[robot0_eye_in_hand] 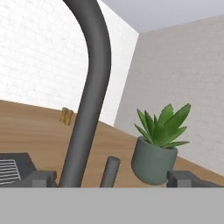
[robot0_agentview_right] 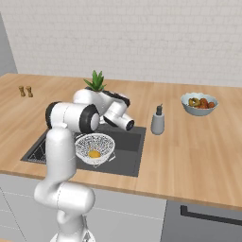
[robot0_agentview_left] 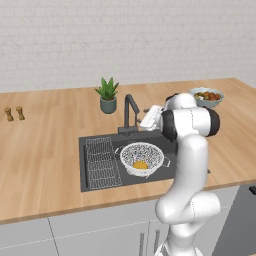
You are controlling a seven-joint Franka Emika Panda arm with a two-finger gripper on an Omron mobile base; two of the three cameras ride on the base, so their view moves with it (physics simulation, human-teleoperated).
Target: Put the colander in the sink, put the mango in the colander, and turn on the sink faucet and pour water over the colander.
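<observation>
The white perforated colander point(robot0_agentview_left: 142, 156) point(robot0_agentview_right: 94, 144) sits in the dark grey sink point(robot0_agentview_left: 97, 145) point(robot0_agentview_right: 130, 153), right of the wire rack point(robot0_agentview_left: 102, 162). The yellow-orange mango point(robot0_agentview_left: 140, 164) point(robot0_agentview_right: 94, 153) lies in the colander's bottom. Behind the basin rises the dark faucet point(robot0_agentview_left: 131, 112) point(robot0_eye_in_hand: 89, 87). My gripper point(robot0_agentview_left: 145, 119) point(robot0_eye_in_hand: 114, 179) is level with the faucet's base, just to its right, and open. In the hand view the small lever point(robot0_eye_in_hand: 109, 172) and the foot of the neck stand between the wide-apart fingertips point(robot0_eye_in_hand: 41, 178), touching neither. No water stream is visible.
A potted plant point(robot0_agentview_left: 107, 95) point(robot0_agentview_right: 97, 81) point(robot0_eye_in_hand: 157, 148) stands right behind the faucet. A grey soap dispenser point(robot0_agentview_right: 158, 120) is right of the sink. A grey-blue fruit bowl point(robot0_agentview_left: 206, 96) point(robot0_agentview_right: 199, 103) sits far right, and two small shakers point(robot0_agentview_left: 14, 113) point(robot0_agentview_right: 25, 90) far left.
</observation>
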